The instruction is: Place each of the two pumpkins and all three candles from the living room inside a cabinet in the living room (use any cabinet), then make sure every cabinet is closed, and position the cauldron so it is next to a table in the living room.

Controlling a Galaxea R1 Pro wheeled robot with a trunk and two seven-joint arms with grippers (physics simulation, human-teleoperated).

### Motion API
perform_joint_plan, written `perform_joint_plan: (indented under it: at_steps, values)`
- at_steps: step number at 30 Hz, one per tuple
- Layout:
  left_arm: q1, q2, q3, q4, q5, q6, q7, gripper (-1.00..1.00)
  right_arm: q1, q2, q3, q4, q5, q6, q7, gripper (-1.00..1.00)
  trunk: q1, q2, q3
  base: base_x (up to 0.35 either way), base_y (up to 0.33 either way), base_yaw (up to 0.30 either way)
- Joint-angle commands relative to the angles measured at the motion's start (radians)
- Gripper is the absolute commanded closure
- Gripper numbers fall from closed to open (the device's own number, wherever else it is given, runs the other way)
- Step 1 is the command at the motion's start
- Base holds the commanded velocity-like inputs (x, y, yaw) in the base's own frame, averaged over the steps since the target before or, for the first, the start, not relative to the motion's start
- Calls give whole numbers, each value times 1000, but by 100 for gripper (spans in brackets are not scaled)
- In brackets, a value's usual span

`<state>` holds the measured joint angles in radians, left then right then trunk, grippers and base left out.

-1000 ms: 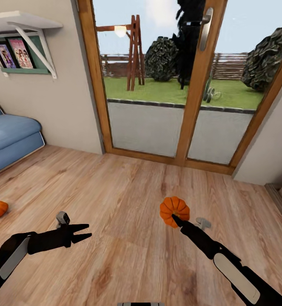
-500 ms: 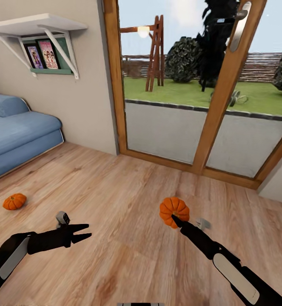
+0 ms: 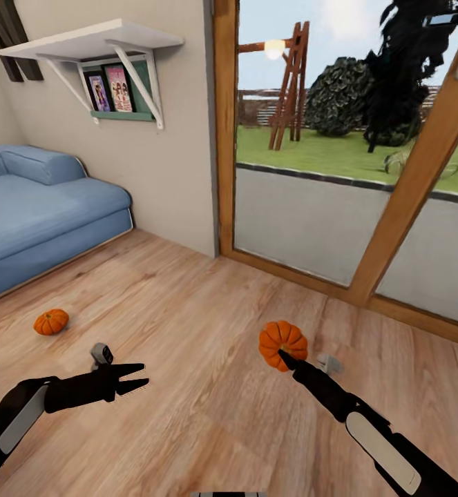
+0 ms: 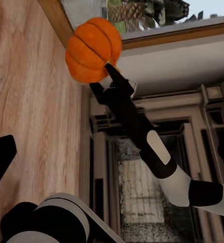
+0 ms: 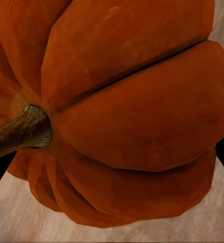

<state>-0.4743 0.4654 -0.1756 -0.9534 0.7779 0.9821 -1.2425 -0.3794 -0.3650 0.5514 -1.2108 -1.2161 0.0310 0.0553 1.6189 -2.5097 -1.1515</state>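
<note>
From the head camera, the right gripper (image 3: 282, 355) clamps one pumpkin (image 3: 282, 343) at its fingertips; the left gripper (image 3: 136, 379) hangs open and empty, a second pumpkin (image 3: 51, 322) on the floor (image 3: 208, 407) beyond it. The right wrist camera shows the stem (grip unseen), so a shallow pinch could slip while driving.

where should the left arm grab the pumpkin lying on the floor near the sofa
Probably from above, fingers straddling the round body of the floor pumpkin across its widest part. It sits alone on bare wood floor, and its ribbed sides likely give better purchase than the stem. The left gripper is open.
</note>
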Motion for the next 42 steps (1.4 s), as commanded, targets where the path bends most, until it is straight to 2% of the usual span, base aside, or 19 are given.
perform_joint_plan:
  at_steps: [1, 10, 15, 19, 42]
  values:
    - [-1, 1, -3, 1, 4, 7, -2, -100, 0, -1, 1, -1, -10, 1, 1, 100, 0, 0, -1, 338, 0, 271]
    - [-1, 0, -4, 1, 4, 6, -2, -100, 0, 0, 2, 7, -9, 23, 0, 100, 0, 0, -1, 339, 0, 271]
    - [-1, 1, -3, 1, 6, 6, 0, -100, 0, 0, 0, 14, 37, 28, 0, 100, 0, 0, -1, 339, 0, 271]
    - [-1, 1, -3, 1, 6, 6, 0, -100, -1, 0, -1, 19, 52, 29, 2, 100, 0, 0, -1, 339, 0, 271]
    - [-1, 1, -2, 1, 6, 6, 0, -100, -1, -1, -1, 20, 56, 29, 3, 100, 0, 0, -1, 339, 0, 271]
